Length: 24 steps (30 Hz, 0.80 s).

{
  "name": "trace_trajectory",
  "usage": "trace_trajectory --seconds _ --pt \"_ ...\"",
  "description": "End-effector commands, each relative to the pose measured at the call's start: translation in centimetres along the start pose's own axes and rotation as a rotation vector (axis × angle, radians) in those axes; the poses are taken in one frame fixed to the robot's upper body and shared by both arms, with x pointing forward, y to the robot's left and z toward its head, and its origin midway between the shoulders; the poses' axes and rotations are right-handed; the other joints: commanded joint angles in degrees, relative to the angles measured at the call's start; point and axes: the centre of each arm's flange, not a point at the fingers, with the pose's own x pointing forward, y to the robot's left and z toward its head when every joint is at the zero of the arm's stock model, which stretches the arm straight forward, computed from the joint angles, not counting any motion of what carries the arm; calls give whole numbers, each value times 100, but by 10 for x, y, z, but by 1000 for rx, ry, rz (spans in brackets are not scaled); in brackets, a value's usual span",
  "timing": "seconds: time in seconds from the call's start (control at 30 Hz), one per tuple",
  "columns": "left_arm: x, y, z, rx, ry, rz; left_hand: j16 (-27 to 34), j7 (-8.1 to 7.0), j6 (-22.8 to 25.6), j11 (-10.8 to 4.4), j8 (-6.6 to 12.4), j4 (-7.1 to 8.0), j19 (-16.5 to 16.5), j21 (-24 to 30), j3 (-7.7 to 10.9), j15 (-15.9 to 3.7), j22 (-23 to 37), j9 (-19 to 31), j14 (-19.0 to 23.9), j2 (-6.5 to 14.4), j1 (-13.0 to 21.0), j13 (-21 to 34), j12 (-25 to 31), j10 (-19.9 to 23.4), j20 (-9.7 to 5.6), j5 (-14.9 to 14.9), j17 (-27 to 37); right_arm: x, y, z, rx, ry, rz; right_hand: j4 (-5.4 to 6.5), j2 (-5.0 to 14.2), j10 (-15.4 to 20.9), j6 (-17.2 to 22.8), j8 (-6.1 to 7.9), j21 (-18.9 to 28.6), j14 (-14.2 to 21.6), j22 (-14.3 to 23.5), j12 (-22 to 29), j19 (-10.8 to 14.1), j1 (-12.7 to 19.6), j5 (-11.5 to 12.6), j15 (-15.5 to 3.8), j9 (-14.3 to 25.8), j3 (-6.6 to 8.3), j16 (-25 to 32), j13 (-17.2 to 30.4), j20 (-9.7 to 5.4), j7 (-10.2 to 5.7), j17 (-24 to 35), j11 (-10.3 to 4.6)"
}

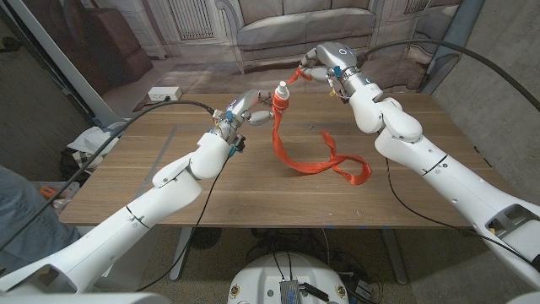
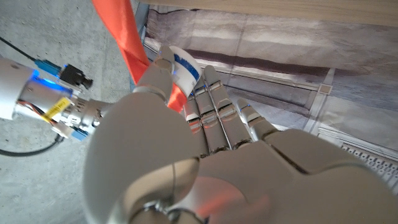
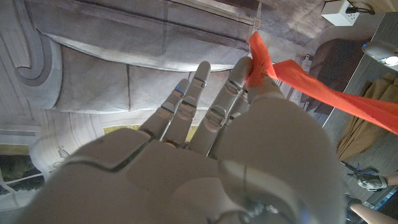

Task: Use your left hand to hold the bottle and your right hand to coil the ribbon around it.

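Behind both hands stands a grey sofa (image 1: pixel 304 29). Left hand (image 1: pixel 238 112) grips the white bottle (image 1: pixel 281 99); right hand (image 1: pixel 316 66) pinches the orange ribbon (image 1: pixel 316 160), trailing onto the surface (image 1: pixel 211 186).

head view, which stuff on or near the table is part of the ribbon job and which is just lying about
Part of the job:
- bottle, gripped by the left hand
- orange ribbon, one end pinched in the right hand, the rest trailing over the table

Just lying about:
- white box at the far left corner
- sofa behind the table
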Motion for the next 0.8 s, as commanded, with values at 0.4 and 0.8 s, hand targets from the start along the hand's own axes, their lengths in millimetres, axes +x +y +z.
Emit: trace_trajectory --seconds 0.4,0.8 --pt "-7 25 -16 -100 54 142 7 -218 774 -660 395 968 -6 9 941 -304 23 330 21 106 15 2577 906 634 -31 23 26 -48 19 -14 159 84 -26 21 64 42 19 28 -43 -17 14 -3 -12 11 32 -649 34 19 48 29 97 3 11 -17" --pt "-8 28 -20 -114 58 159 -2 -217 768 -670 398 970 -16 4 944 -301 23 317 21 97 5 2566 899 643 -22 23 21 -68 26 -13 204 108 -23 22 66 45 -12 17 -57 -33 15 -6 -22 -1 18 -642 35 31 37 39 110 1 6 -21"
